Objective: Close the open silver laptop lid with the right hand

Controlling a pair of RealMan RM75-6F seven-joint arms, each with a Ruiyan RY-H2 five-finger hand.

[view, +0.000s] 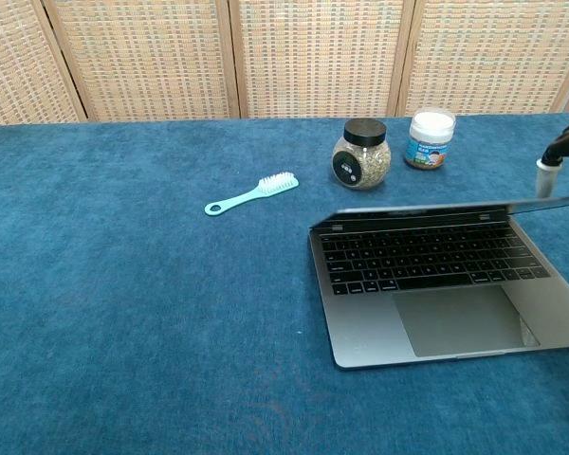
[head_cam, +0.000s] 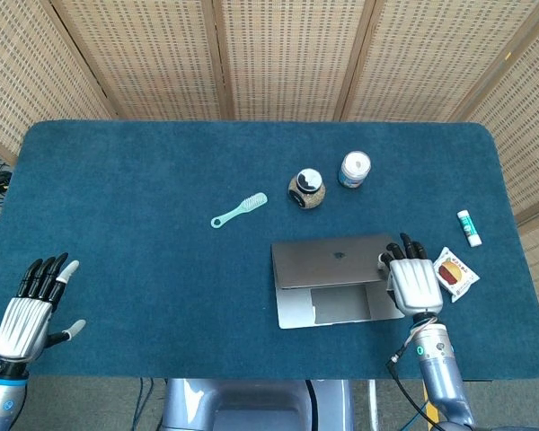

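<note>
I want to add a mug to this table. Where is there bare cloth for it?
The widest bare cloth lies on the table left of the brush, up to the left hand. It is crowded around the laptop: two jars behind it, the right hand at its lid, and a snack packet beside it.
</note>
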